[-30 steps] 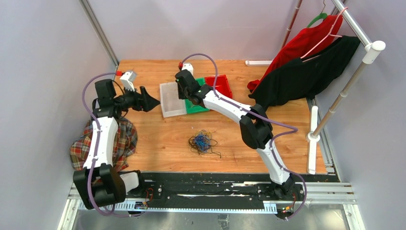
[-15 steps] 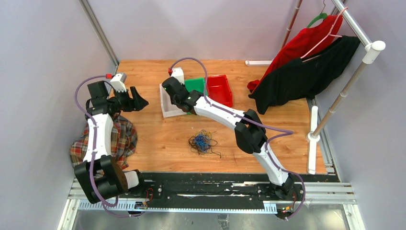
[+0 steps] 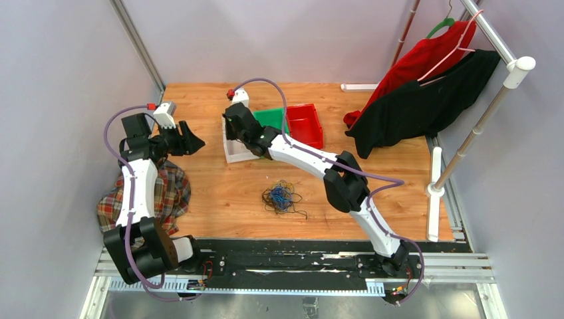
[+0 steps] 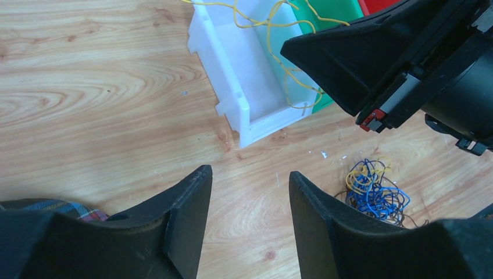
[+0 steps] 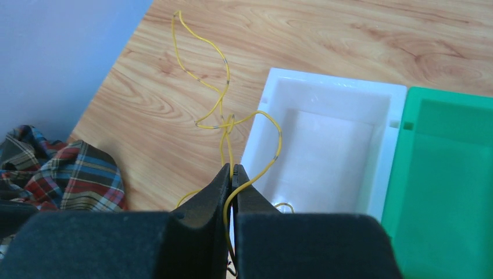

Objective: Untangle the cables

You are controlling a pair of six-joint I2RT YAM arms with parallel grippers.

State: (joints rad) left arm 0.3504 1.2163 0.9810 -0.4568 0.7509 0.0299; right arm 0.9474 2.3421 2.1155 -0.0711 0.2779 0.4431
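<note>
Right end effector (image 5: 232,171) is pinched tight on a yellow cable (image 5: 222,99). The strand rises out of the fingertips, twists on itself just ahead of them and loops away over the bench (image 5: 349,35), ahead and to the left. Another loop hangs across the near wall of the white bin (image 5: 331,87), just ahead and to the right, and a green bin (image 5: 447,174) touches that one's far side.

Left end effector (image 4: 250,174) hangs with its jaws partway apart and nothing between them. The white bin is ahead of it, and the tangle of cables (image 4: 372,195), blue, black and yellow, lies on the bench off to the right in its wrist view, well apart from the held strand.

These wires look thread-thin, limp and nearly weightless. They should keep no shape, snag at every crossing and drag the whole clump along under a pull. The best hold is probably on one strand near a free end or just beside a knot, with the other end effector pinning the clump.
</note>
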